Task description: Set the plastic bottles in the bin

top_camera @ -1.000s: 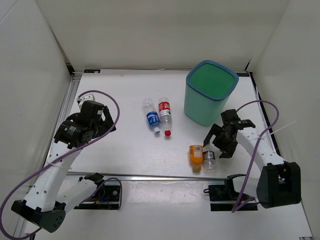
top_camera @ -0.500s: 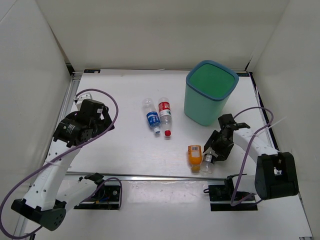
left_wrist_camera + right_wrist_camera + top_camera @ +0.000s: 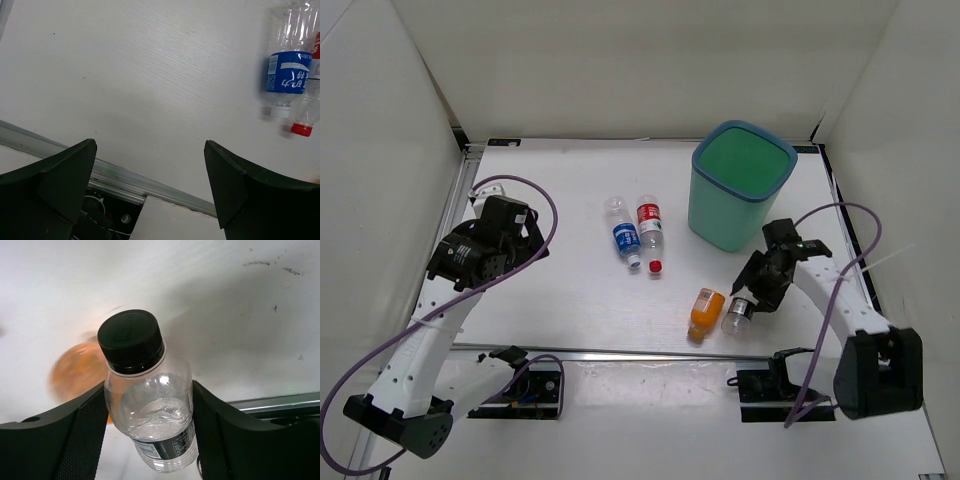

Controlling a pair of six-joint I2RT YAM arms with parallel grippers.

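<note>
White desk [image 3: 550,310]: my right claw [image 3: 149,435] just clamped the dark-label bottle [image 3: 150,405], nudging the orange bottle [image 3: 703,310]. Left claw [image 3: 150,185] apart; bin [image 3: 720,220] next.

The bin [image 3: 716,222] is coloured teal-green, with a bluish rim. The blue-labelled bottle [image 3: 286,70] is clear, its label printed with white lettering. The red-labelled bottle [image 3: 650,228] is clear too, banded in red and white and closed with a red cap [image 3: 655,267]. The orange bottle [image 3: 704,310] is tinted throughout. The dark-labelled bottle [image 3: 152,415] is clear and capped in black. The counter [image 3: 550,300] is seen to be white. The left end effector [image 3: 150,145] is finished in black.
</note>
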